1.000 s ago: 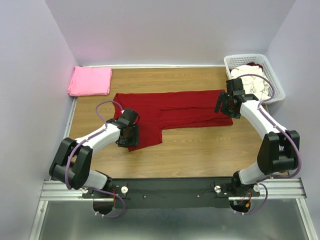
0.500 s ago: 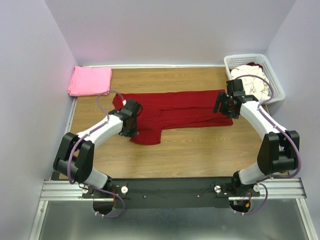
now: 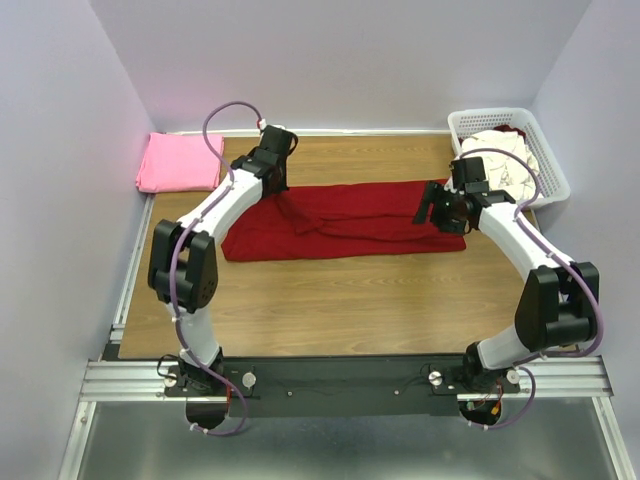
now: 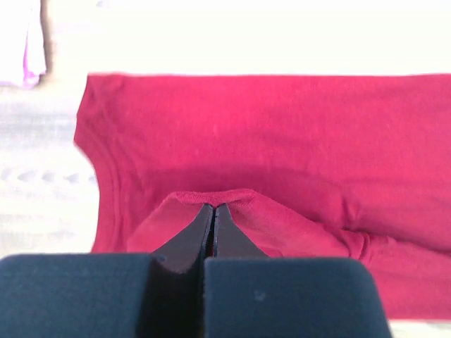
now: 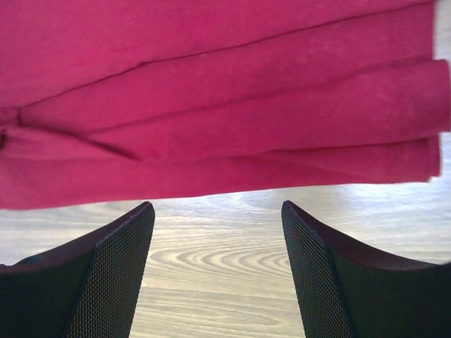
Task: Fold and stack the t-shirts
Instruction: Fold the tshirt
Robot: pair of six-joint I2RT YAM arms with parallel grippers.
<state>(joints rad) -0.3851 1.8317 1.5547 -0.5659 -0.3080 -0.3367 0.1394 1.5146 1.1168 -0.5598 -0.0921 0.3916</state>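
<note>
- The dark red t-shirt (image 3: pixel 340 218) lies in the middle of the wooden table (image 3: pixel 350 300). It's stretched out as a long band running left to right.
- From the right wrist cam you can see it's folded over lengthwise. There are a few stacked layers, with rounded fold edges at the right end.
- The left gripper (image 4: pixel 213 208) is pinched tight on the dark red t-shirt. Its two fingers are pressed together with a bit of red fabric caught right at the tips.
- The cloth rises into a little tent up to those tips, while the rest of the shirt lies flat below.
- In the overhead view that gripper sits over the left part of the shirt, close to its far edge, with the arm reaching way out across the table.
- The right gripper (image 5: pixel 217 211) has its jaws spread wide with nothing in them. Between the mesh-textured fingers there's only bare wood, and the shirt's near edge lies just past the tips.
- From above, the right gripper hangs over the shirt's right end.
- The bright pink t-shirt (image 3: pixel 180 162) sits folded in the far left corner, only a small gap from the red one.
- The white lattice basket (image 3: pixel 460 122) is in the far right corner, with cream-white t-shirts (image 3: pixel 505 160) heaped inside.
</note>
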